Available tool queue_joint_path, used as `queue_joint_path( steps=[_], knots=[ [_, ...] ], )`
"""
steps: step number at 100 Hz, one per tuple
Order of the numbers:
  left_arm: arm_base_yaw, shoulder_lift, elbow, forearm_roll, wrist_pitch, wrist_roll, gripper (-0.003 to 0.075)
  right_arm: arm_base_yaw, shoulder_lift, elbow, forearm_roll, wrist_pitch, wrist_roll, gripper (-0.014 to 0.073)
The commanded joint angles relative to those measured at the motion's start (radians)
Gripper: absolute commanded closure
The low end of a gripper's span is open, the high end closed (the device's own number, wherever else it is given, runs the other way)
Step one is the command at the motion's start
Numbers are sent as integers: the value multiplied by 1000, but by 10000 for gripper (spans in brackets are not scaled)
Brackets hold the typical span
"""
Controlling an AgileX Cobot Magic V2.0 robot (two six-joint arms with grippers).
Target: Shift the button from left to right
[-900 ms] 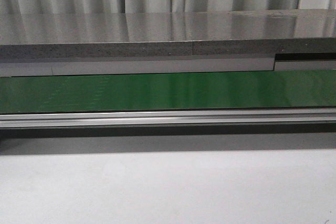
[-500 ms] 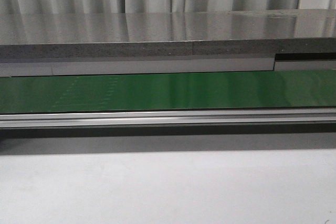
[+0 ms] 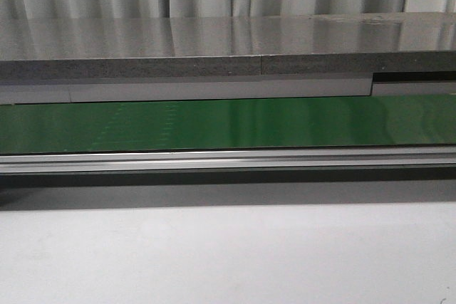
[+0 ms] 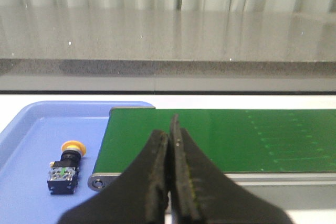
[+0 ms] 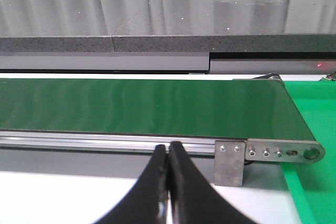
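Left gripper (image 4: 169,145) and right gripper (image 5: 168,153), nearest, both clenched on nothing. Beyond the left gripper, the button (image 4: 65,167) lies on its side in a blue tray (image 4: 23,129), beside the green conveyor belt (image 4: 220,137); grey counter (image 3: 228,48) farthest.

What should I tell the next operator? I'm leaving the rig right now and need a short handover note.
Left gripper: shut, holding nothing, above the near edge of the green conveyor belt.
Right gripper: shut, holding nothing, near the belt's other end, by its metal end bracket.
The button lies on its side in the blue tray next to the belt's left end, clear of the left jaws.
Done: nothing; the button is untouched.
Left: open the left jaws, pick the button from the tray and get it over to the right side.
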Motion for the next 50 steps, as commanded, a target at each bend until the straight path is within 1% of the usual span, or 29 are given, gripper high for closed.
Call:
queue_joint_path(
  steps=[1,22,32,39,50],
  knots=[
    [-6,103,-127,-2,22,-8,740,3,-18,-15,-6,-73,0,661],
    [-6,380,-402,-2,267,-8,740,3,-18,-15,-6,-73,0,661],
    [-6,516,-517,-2,362,-8,740,3,-18,-15,-6,-73,0,661],
    [-6,593,-581,-2,400,-8,740,3,-18,-15,-6,-73,0,661],
    [-6,685,-637,-2,410,-8,740,3,-18,-15,-6,-73,0,661]
  ],
)
